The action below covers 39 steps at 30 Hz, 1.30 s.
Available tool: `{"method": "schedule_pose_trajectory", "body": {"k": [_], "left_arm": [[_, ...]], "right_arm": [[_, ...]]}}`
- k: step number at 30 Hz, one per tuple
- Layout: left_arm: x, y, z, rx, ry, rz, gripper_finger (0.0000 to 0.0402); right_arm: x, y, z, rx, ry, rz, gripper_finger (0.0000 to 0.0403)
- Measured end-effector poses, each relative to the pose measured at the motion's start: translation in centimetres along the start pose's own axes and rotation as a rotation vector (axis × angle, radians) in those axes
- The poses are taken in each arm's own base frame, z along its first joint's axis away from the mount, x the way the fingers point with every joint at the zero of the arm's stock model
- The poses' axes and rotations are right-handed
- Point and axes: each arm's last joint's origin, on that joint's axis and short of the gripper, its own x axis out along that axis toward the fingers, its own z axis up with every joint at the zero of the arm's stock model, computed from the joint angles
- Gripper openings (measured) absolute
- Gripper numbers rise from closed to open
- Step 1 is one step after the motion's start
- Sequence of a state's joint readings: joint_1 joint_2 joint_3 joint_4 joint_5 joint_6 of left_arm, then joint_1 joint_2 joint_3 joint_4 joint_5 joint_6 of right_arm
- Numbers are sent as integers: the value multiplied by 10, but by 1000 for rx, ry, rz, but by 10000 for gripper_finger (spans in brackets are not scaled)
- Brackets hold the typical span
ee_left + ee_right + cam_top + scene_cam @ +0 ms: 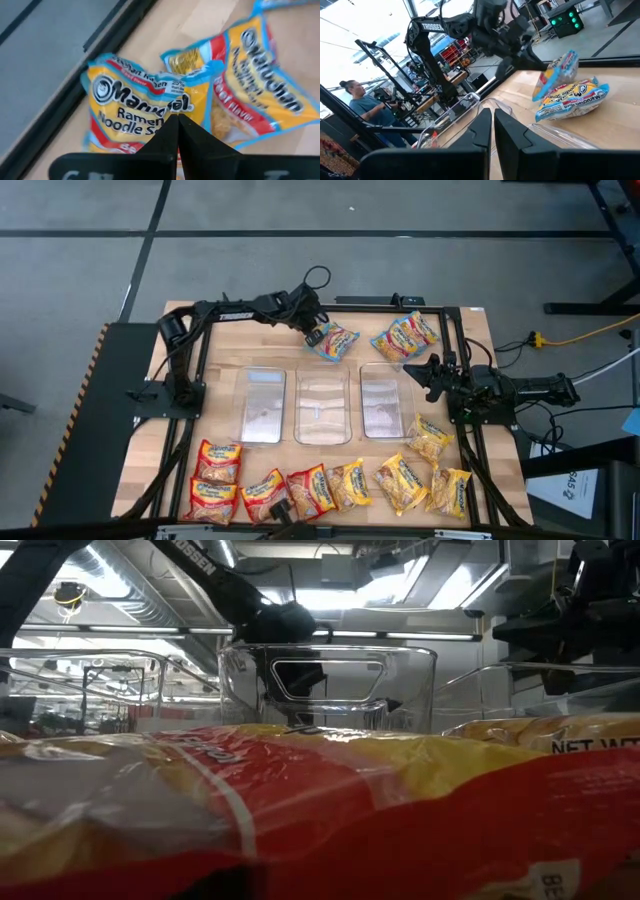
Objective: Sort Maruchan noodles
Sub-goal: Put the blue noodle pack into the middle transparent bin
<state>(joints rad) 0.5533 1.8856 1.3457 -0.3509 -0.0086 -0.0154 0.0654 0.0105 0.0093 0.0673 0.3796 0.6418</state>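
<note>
My left gripper (pixel 314 330) is at the table's far side, shut on a blue-trimmed Maruchan packet (pixel 336 341). The packet also shows in the left wrist view (pixel 135 110) and the right wrist view (pixel 556 72). Two more blue-trimmed packets (pixel 405 336) lie flat on the table to its right. My right gripper (pixel 432 375) is shut and empty beside the right clear tub (pixel 383 402). Red-orange packets (pixel 215 477) lie along the near edge at the left and yellow ones (pixel 420 470) at the right. My left gripper pinches the blue-trimmed packet by its edge (pixel 162 117) between the two shut fingers, coming slanting down from the table's left. The packet stands tilted, its gripped end raised (pixel 560 62). I cannot tell whether its lower end touches the table.
Three clear rectangular tubs stand side by side mid-table: left (pixel 262 405), middle (pixel 323 407) and right. A black frame (pixel 400 308) runs round the tabletop. A person (pixel 362 107) stands in the room beyond the table.
</note>
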Motion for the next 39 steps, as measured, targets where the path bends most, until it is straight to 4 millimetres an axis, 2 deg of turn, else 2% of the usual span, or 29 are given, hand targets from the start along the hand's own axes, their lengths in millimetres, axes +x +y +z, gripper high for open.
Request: {"method": "schedule_pose_trajectory", "body": {"k": [8,18,22,33,39], "left_arm": [[-26,-5,5,17,-10,11,0],[-61,-29,13,82,-94,36,0],[-82,-40,15,98,-129,54,0],[-153,-77,9,12,-223,-8,0],[-168,-106,-2,-12,-204,-87,0]], "right_arm": [[0,0,0,-4,1,0,21],[0,0,0,-23,1,0,21],[0,0,0,-23,1,-1,21],[0,0,0,-23,1,-1,21],[0,0,0,-24,1,-1,21]]}}
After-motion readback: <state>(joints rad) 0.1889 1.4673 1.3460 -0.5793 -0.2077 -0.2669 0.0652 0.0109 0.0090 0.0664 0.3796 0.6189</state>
